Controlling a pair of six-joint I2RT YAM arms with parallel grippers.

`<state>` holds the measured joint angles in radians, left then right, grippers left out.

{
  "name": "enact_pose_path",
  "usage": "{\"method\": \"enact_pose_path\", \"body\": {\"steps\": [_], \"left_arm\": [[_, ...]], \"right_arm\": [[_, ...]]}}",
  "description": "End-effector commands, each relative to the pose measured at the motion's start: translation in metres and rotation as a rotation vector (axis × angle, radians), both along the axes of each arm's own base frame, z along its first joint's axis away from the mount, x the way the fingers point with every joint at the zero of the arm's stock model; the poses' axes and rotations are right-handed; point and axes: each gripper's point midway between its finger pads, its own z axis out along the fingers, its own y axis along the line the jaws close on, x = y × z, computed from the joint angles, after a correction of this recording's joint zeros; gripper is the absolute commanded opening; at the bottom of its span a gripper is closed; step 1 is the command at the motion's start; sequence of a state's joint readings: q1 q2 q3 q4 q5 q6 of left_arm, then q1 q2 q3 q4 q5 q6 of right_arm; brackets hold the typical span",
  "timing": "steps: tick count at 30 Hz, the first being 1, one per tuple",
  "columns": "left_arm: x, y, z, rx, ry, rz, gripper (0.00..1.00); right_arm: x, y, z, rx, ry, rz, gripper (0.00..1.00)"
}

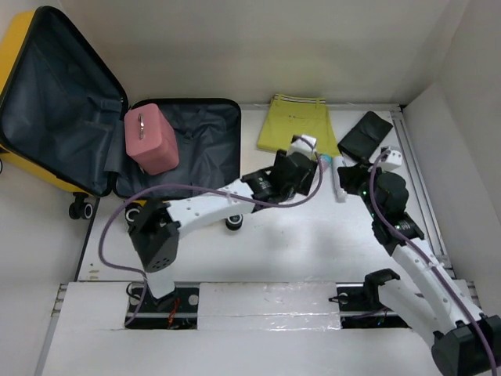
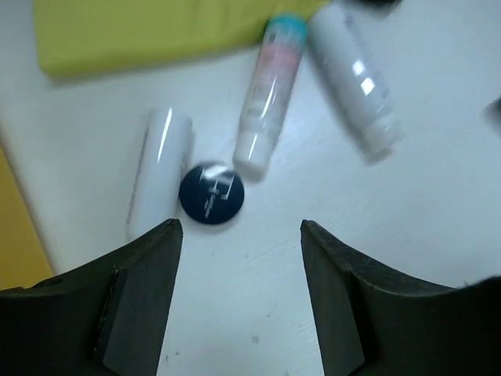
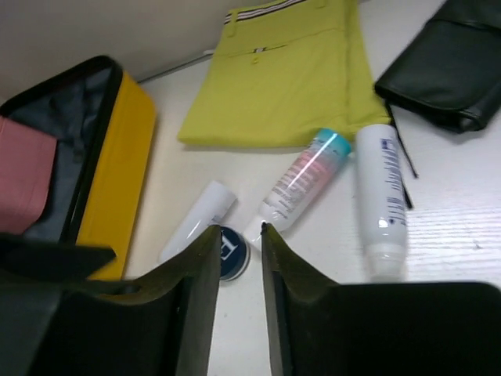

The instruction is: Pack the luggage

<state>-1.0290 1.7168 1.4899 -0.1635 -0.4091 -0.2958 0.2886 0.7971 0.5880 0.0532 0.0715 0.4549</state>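
I hovered empty-handed; the luggage (image 1: 63,102) lay open.
My left hand (image 2: 239,229) gaped wide and my right hand (image 3: 240,232) stood barely parted, gripping nothing, above the tabletop (image 1: 313,235). At the far left, the luggage seemed stiff-shelled, light, liable to roll on its casters (image 1: 79,208); I judged its rim the best hold. Yellow shell, dark grey lining.

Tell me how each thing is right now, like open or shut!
luggage, open wide
pink pouch, sitting inside the luggage
yellow garment, folded flat
pink tube, lying down, capped
white bottle, lying down
left pincer, open, empty
right pincer, barely open, empty
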Motion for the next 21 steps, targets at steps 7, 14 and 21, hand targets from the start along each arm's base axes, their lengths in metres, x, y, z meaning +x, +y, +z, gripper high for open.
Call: {"method": "enact_pose_path", "body": {"steps": [7, 14, 21], "left_arm": [[0.003, 0.025, -0.087, 0.109, 0.088, 0.124, 0.59], [0.038, 0.036, -0.115, 0.13, 0.114, 0.138, 0.6], [0.067, 0.027, -0.137, 0.157, 0.137, 0.101, 0.59]], "right_arm": [[-0.001, -0.023, -0.008, 0.057, 0.035, -0.069, 0.4], [0.001, -0.021, -0.007, 0.061, 0.028, -0.025, 0.39], [0.001, -0.019, -0.002, 0.05, 0.006, -0.002, 0.39]]}}
